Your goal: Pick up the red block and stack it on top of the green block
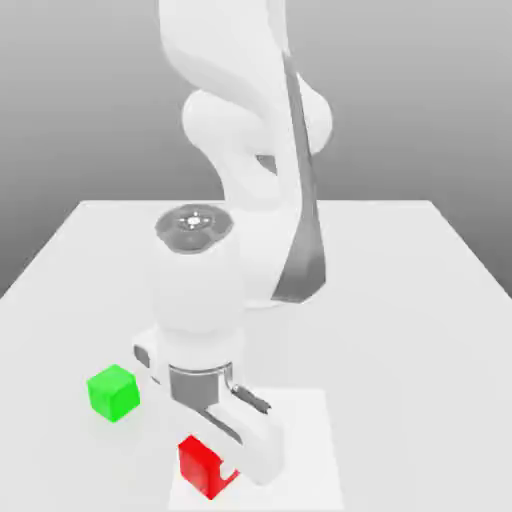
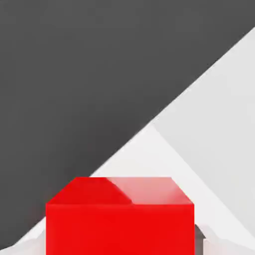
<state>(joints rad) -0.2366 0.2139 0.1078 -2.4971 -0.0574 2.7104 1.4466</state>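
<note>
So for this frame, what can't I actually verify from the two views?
- Red block: exterior view, its far side is covered by the end effector.
- Red block's lower part: hand view, cut off by the picture's edge.
- Whether the red block has left the table: neither view settles it.
- Arm's base: exterior view, hidden behind the arm's own links.

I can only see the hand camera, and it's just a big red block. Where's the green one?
Observer: The green block sits on the table, apart from the red block, toward the exterior view's left of it.
Operator: Is anything on top of it?
Observer: No, its top is bare.
Operator: Is the robot holding my red block?
Observer: The gripper is down at the red block and shut on it, and the block looks to be held a little off the table.
</note>
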